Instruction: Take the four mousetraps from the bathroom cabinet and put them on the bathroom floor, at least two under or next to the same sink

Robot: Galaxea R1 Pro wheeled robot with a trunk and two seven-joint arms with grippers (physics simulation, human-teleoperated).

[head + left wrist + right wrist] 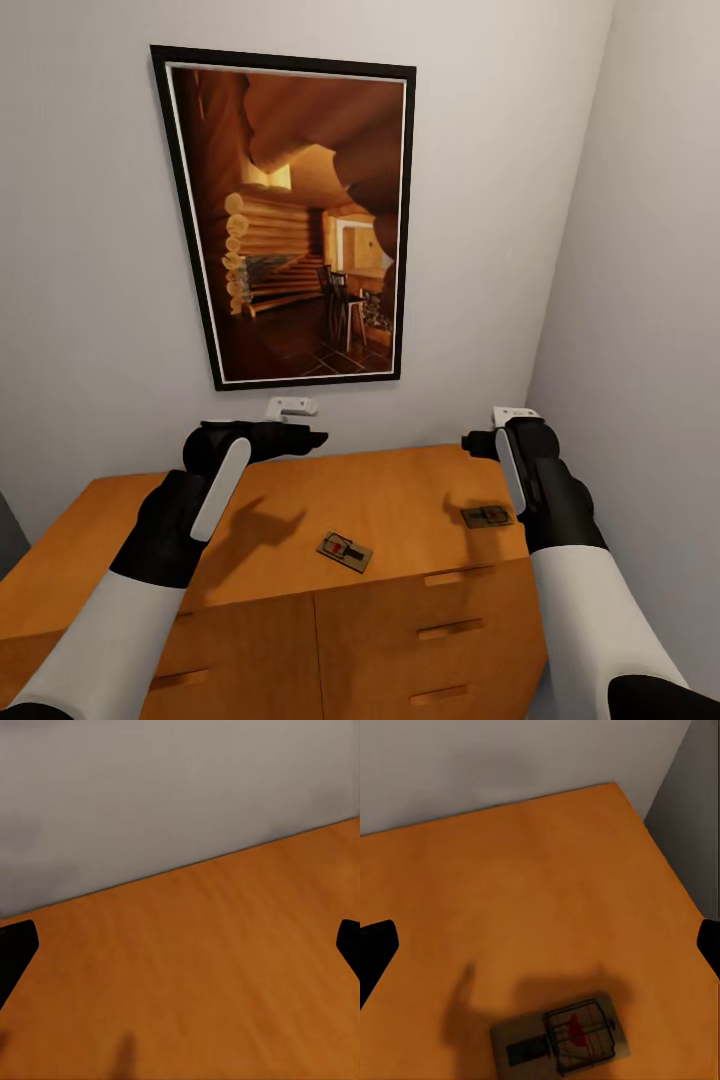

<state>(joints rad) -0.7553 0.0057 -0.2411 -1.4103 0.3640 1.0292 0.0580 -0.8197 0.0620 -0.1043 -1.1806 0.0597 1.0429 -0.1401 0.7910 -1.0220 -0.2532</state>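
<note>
Two mousetraps lie on top of the orange-brown cabinet [400,490]. One mousetrap [345,551] sits near the front edge at the middle. The other mousetrap [487,516] lies at the right end, beside my right forearm. My right gripper [495,428] hovers above the cabinet's back right part, and its wrist view shows that trap [559,1039] below the open fingers [375,945]. My left gripper [300,422] hangs over the back middle of the top, open, with bare wood [195,967] between its fingertips [15,949]. Neither gripper holds anything.
A large framed picture [300,220] hangs on the grey wall behind the cabinet. A side wall [640,300] stands close against the cabinet's right end. Drawer fronts with bar handles [450,629] face me below the top.
</note>
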